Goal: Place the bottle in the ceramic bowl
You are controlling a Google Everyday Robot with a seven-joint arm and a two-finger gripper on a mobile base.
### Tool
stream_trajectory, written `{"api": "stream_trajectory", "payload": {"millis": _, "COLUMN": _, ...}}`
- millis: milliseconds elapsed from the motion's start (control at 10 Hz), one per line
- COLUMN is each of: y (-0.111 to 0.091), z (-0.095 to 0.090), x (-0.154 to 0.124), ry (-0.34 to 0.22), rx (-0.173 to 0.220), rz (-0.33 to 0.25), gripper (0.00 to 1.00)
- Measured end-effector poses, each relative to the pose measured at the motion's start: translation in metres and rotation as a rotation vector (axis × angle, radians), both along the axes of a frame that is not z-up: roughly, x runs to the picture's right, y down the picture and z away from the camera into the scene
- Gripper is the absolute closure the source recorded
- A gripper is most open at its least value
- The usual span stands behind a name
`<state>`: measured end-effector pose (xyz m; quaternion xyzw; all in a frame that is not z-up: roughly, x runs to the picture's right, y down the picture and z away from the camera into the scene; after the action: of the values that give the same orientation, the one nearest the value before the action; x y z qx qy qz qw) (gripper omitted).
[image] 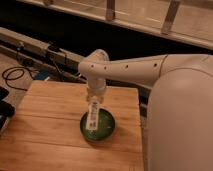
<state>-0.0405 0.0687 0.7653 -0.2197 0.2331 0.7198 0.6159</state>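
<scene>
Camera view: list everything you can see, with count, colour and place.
bottle: one, clear with white label, upright over the near-left part of the bowl, its lower end inside it
ceramic bowl: one, dark green, on the table near its right edge
wooden table: one, light brown, lower left
cables: a few, black, on the floor at left
rail: one, grey and black, behind the table
arm: one, white, reaching in from the right
end effector: one, white, above the bowl at the bottle's top
</scene>
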Motion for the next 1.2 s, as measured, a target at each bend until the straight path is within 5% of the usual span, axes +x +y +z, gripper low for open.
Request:
{"api": "stream_trajectory", "payload": {"millis": 300, "y": 0.0086, "z": 0.0062, "x": 0.0007, "ry": 0.009, "rx": -0.025, "rz": 0.033, "gripper": 1.00}}
{"api": "stream_trajectory", "payload": {"millis": 500, "y": 0.0088, "z": 0.0060, "x": -0.0010, "ry": 0.007, "rx": -0.025, "rz": 0.031, "gripper": 0.91}}
{"api": "stream_trajectory", "payload": {"millis": 1200, "y": 0.0089, "z": 0.0058, "x": -0.0013, "ry": 0.006, "rx": -0.025, "rz": 0.030, "gripper": 0.23}}
